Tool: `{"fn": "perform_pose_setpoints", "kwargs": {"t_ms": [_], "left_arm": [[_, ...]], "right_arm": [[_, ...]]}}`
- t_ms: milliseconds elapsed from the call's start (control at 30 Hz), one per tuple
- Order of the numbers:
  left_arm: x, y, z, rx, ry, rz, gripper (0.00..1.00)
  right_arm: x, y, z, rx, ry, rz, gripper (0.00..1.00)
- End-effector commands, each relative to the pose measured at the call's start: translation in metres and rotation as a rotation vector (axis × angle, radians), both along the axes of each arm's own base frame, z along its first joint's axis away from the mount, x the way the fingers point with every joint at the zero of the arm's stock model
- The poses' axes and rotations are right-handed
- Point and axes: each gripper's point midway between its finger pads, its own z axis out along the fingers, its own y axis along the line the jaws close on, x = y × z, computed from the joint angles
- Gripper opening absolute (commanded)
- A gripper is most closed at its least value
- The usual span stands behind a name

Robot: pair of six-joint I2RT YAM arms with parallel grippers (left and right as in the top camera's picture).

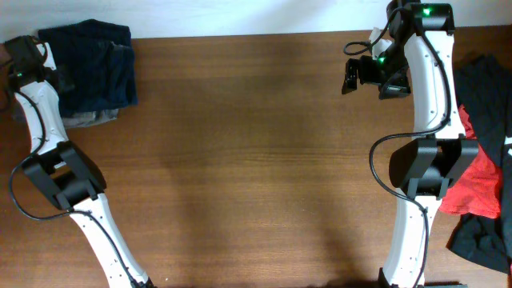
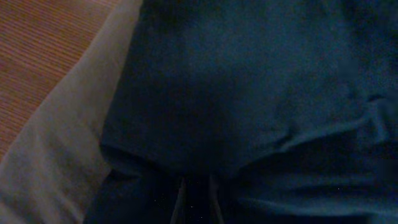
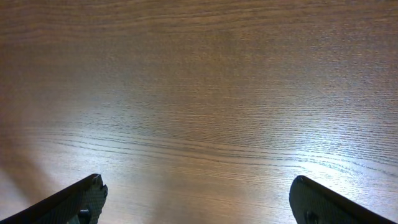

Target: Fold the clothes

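Note:
The clothes lie in two groups. A folded dark navy-blue garment (image 1: 92,64) sits at the far left on a grey-olive one (image 1: 90,118). In the left wrist view the navy fabric (image 2: 249,93) fills the frame, with the grey-olive fabric (image 2: 56,155) at its left. My left gripper (image 1: 56,78) is at the stack's left edge; its fingers (image 2: 196,202) look closed together against the dark navy fabric. A red garment (image 1: 480,188) and black garments (image 1: 490,80) lie at the right edge. My right gripper (image 1: 352,78) hangs open and empty over bare wood (image 3: 196,186).
The wooden table (image 1: 256,160) runs between the two arms. The right arm's elbow is beside the red and black pile, with more black fabric (image 1: 480,240) at the front right. The left arm's base (image 1: 60,176) is out of view beyond the front edge.

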Motion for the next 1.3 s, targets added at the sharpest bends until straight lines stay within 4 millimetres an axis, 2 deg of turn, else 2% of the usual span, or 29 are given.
{"fn": "perform_pose_setpoints", "kwargs": {"t_ms": [0, 33, 100, 133, 167, 200, 233, 267, 367, 467, 500, 600, 700, 867, 1033, 1167, 1200, 1267], "left_arm": [[0.006, -0.006, 0.056, 0.032, -0.067, -0.009, 0.14], [0.007, -0.009, 0.076, 0.044, -0.092, -0.015, 0.15], [0.007, -0.017, 0.118, 0.067, -0.142, -0.026, 0.27], [0.006, -0.023, 0.139, 0.078, -0.167, -0.033, 0.39], [0.005, -0.028, 0.157, 0.086, -0.188, -0.039, 0.59], [0.002, -0.039, 0.187, 0.101, -0.223, -0.052, 0.83], [0.0, -0.045, 0.201, 0.107, -0.239, -0.059, 0.94], [-0.003, -0.053, 0.217, 0.113, -0.256, -0.069, 0.98], [-0.015, -0.077, 0.257, 0.121, -0.284, -0.098, 0.99], [-0.025, -0.097, 0.28, 0.122, -0.297, -0.122, 0.99], [-0.03, -0.108, 0.288, 0.12, -0.298, -0.137, 0.99], [-0.03, -0.122, 0.288, 0.111, -0.285, -0.159, 0.99], [-0.033, -0.129, 0.28, 0.096, -0.25, -0.168, 0.99], [-0.042, -0.132, 0.269, 0.075, -0.196, -0.171, 0.99], [-0.051, -0.135, 0.258, 0.054, -0.141, -0.171, 0.99], [-0.051, -0.135, 0.257, 0.053, -0.139, -0.171, 0.99], [-0.051, -0.135, 0.257, 0.053, -0.138, -0.171, 0.99], [-0.051, -0.135, 0.257, 0.053, -0.138, -0.171, 0.99]], "right_arm": [[0.0, 0.0, 0.009, -0.013, -0.022, 0.006, 0.99], [0.0, 0.0, 0.009, -0.013, -0.022, 0.006, 0.99], [0.0, 0.0, 0.009, -0.013, -0.022, 0.002, 0.99], [0.001, 0.0, 0.009, -0.012, -0.021, -0.01, 0.99], [0.002, 0.0, 0.009, -0.011, -0.023, -0.018, 0.99], [0.003, 0.0, 0.009, -0.011, -0.029, -0.023, 0.99], [0.005, 0.0, 0.009, -0.012, -0.035, -0.023, 0.99], [0.005, 0.0, 0.009, -0.012, -0.038, -0.023, 0.99], [0.005, 0.0, 0.011, -0.011, -0.042, -0.023, 0.99], [0.002, 0.003, 0.016, 0.004, -0.035, -0.042, 0.99], [0.001, 0.013, 0.028, 0.066, -0.058, -0.037, 0.99], [-0.006, 0.028, 0.064, 0.15, -0.131, -0.023, 0.99], [-0.016, 0.032, 0.098, 0.157, -0.21, -0.011, 0.99], [-0.05, 0.043, 0.165, 0.119, -0.375, 0.04, 0.99], [-0.09, 0.054, 0.186, 0.018, -0.417, 0.093, 0.99], [-0.127, 0.058, 0.183, -0.051, -0.394, 0.135, 0.99], [-0.142, 0.056, 0.18, -0.071, -0.378, 0.14, 0.99], [-0.155, 0.052, 0.176, -0.082, -0.364, 0.138, 0.99]]}}
